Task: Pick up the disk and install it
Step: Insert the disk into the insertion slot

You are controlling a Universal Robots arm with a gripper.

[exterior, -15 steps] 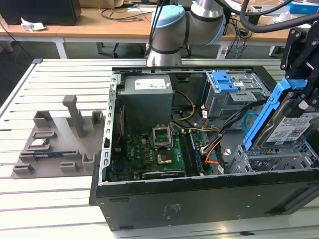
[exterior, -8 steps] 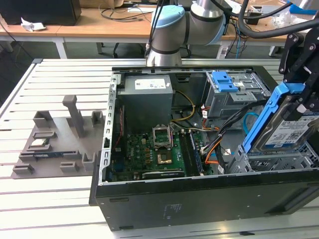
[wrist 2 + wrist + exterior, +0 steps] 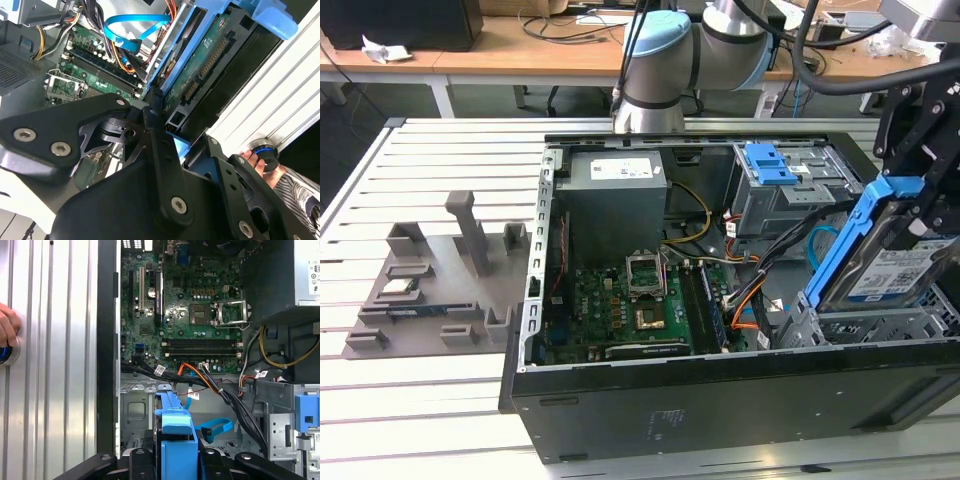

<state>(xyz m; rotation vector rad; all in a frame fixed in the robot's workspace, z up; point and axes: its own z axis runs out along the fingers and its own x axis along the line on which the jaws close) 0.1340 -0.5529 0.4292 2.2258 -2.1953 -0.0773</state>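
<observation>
While the disk (image 3: 885, 262) is held tilted above the open computer case (image 3: 720, 400) at the exterior view's right, it is clamped between the half-open pincer (image 3: 176, 452) fingers.

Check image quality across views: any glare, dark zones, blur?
Exterior view: even light, disk readable in the gripper. Second wrist view: black linkage close to the lens, soft; bright wash on the white slatted table. First wrist view: motherboard sharp, mild sheen on the table slats.

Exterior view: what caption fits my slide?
Gripper holds the tilted disk over the open computer case.
</observation>
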